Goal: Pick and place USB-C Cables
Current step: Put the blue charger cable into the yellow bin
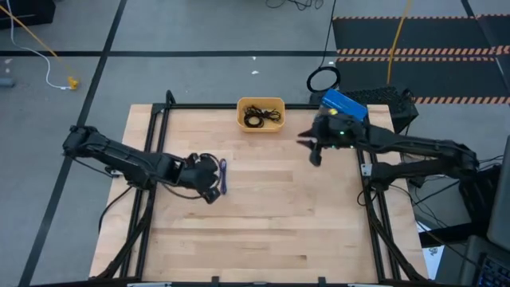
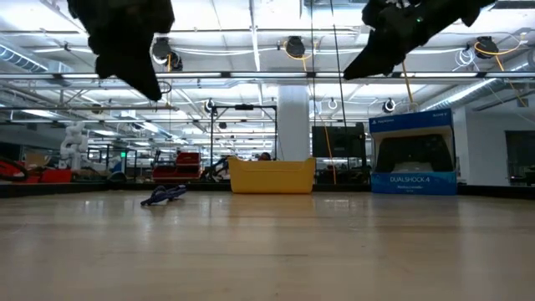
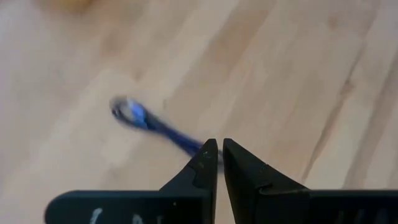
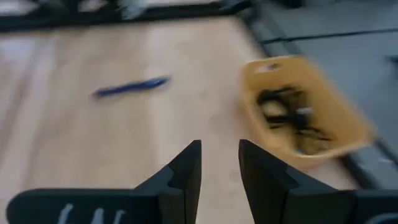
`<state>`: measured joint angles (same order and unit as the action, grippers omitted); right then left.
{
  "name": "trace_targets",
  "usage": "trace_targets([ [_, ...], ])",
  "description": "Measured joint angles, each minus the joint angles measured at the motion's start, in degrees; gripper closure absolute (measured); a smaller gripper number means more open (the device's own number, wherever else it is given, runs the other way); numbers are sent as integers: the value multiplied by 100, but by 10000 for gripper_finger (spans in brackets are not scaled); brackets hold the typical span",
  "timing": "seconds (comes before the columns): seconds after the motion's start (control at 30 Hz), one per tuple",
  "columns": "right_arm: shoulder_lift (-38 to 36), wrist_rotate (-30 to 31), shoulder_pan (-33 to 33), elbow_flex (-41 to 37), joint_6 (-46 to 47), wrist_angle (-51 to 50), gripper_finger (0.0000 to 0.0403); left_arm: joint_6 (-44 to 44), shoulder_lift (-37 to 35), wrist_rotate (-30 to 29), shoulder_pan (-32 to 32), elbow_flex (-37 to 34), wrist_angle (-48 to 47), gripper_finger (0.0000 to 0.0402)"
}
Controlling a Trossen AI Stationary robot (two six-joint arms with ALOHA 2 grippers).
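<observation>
Lying just beyond left fingers (image 3: 209, 163), purple-blue cable (image 3: 149, 122)

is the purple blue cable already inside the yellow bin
No, the purple-blue cable lies on the bare wooden table beside the left gripper, well apart from the yellow bin, which holds only black cables.

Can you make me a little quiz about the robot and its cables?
1. True or false: the purple-blue cable lies inside the yellow bin.
2. What is in the bin? A) black cables B) a ball C) nothing
3. Which gripper has its fingers almost closed, the left gripper or the right gripper?

Key:
1. False; it lies on the wooden table.
2. A
3. The left gripper; it hangs over the purple-blue cable without holding it.
</observation>
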<state>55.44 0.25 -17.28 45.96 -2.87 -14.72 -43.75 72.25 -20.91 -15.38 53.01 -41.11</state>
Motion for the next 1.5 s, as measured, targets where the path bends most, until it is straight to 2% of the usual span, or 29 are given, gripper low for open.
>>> trace_targets([
  [0.1, -280, 740, 0, -38, 443, -20, 303, -941, 267, 444, 77, 0, 66, 375],
  [0.2, -464, 1010, -3, -39, 612, -70, 302, -1589, 520, 502, 243, 0, 40, 375],
  [0.37, -559, 1007, 2, -39, 631, -154, 302, -1985, 1030, 692, 500, 0, 24, 361],
  [0.67, -557, 1003, 2, -39, 673, -382, 302, -2543, 1966, 1081, 936, -2, 148, 268],
  [0.87, -557, 1003, 11, -39, 675, -369, 302, -2576, 2233, 1078, 1050, -2, 566, 244],
  [1.3, -557, 1001, 13, -39, 677, -400, 302, -2417, 2671, 1034, 1154, 11, 669, 243],
  [1.5, -557, 999, 13, -39, 677, -440, 302, -1963, 2668, 1034, 1221, 7, 709, 270],
])
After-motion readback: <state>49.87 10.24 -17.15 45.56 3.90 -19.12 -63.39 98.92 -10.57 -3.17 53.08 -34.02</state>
